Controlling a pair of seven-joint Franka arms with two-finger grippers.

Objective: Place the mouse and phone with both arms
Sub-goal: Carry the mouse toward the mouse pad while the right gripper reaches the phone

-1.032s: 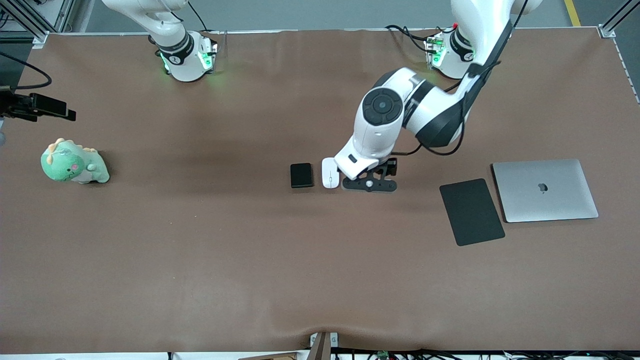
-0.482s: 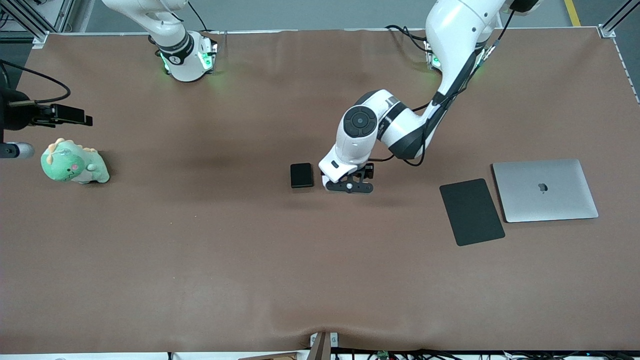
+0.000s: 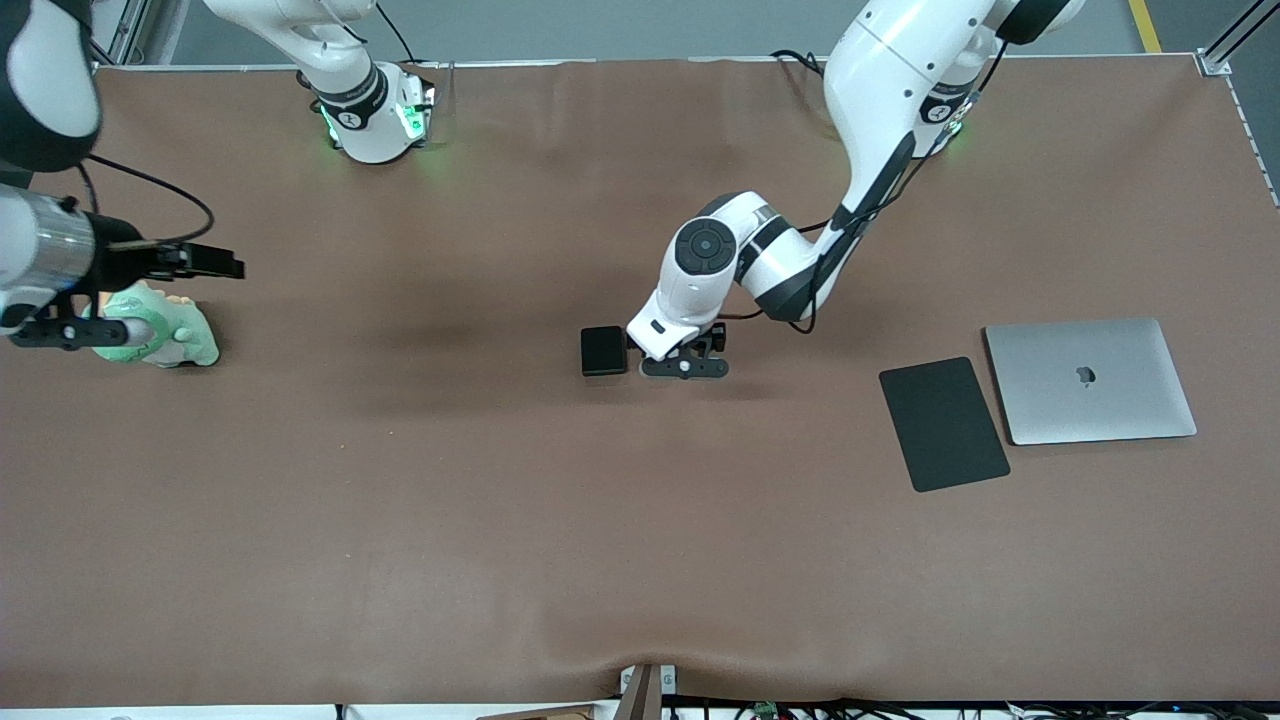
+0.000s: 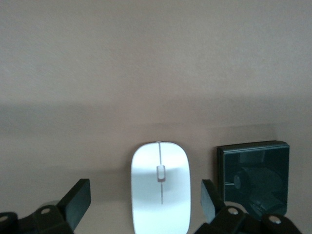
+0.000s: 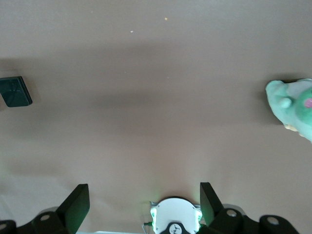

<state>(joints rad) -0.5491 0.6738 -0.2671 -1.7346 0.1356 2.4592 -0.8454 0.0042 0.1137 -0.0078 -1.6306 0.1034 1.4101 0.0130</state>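
Surface: brown matte cloth, faintly wrinkled; grey floor along the robots' edge
Mouse: glossy white oval with a thin grey centre line; lies on the surface just beside the phone, toward the left arm's end
Phone: small black slab, rounded corners
Left gripper: over the mouse, fingers apart, one each side, not touching
Right gripper: fingers apart, over the right arm's end, above a green plush toy
Others: flat black mouse pad beside a silver laptop
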